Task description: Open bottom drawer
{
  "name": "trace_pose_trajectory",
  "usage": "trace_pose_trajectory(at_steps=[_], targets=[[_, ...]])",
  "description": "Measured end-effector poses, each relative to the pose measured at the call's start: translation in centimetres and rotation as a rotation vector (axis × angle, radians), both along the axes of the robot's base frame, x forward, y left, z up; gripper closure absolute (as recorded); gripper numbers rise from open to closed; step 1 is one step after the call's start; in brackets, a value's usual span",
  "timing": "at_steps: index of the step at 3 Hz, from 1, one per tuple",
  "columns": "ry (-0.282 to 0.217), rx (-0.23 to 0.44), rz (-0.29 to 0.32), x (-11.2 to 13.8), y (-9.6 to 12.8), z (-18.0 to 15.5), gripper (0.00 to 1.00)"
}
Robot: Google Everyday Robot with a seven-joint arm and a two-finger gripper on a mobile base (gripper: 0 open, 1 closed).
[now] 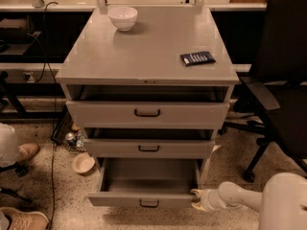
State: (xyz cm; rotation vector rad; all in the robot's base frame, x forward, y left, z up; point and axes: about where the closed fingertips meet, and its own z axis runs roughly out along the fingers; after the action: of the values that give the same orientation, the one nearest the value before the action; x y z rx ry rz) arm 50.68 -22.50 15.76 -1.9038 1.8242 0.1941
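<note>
The bottom drawer (pixel 144 201) of the grey cabinet (pixel 148 51) is pulled well out, showing its plain grey inside. Its small black bar handle (pixel 149 203) sits mid-front. My gripper (pixel 197 200) is at the drawer's right front corner, touching the front panel's end, on a white arm (pixel 240 198) coming in from the lower right. The middle drawer (pixel 148 148) and the top drawer (pixel 147 113) stand slightly out.
A white bowl (pixel 123 17) and a dark flat packet (pixel 197 58) lie on the cabinet top. A black office chair (pixel 283 80) stands close on the right. A bowl (pixel 82 163) and a can (pixel 71 139) are on the floor at left, near a person's shoes (pixel 24 219).
</note>
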Motion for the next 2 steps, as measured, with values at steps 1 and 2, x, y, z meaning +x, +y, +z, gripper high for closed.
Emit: trace_pose_trajectory(at_steps=[1, 2], targets=[[0.000, 0.000, 0.000, -0.01, 0.00, 0.00, 1.00], [0.000, 0.000, 0.000, -0.02, -0.01, 0.00, 1.00]])
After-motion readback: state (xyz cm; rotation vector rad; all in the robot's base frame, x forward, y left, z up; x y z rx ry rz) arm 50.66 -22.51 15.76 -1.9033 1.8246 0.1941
